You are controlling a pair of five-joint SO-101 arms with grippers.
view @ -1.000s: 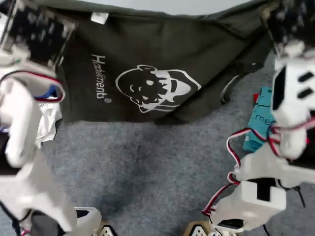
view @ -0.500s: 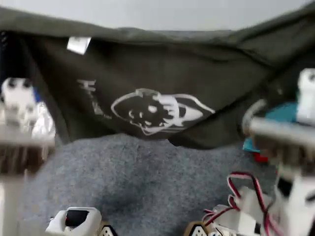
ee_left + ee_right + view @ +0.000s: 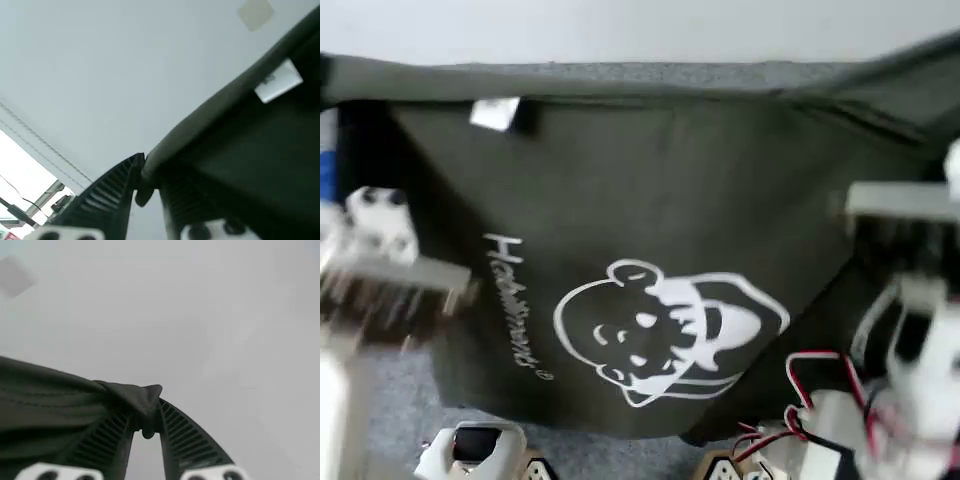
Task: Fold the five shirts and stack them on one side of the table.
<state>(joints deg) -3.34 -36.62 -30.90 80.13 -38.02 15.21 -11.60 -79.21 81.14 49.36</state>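
The dark green shirt (image 3: 640,190) is stretched wide over the grey desk (image 3: 570,452). The left jaws are clamped on its bunched edge, and the right jaws on another bunch.

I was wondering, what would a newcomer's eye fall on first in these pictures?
The dark green shirt spreads wide across the high view, with a big white cartoon print low on its middle and a white label near its top edge. Next come the wrist views: the left gripper is shut on a rolled edge of the shirt, and the right gripper is shut on a bunched corner.
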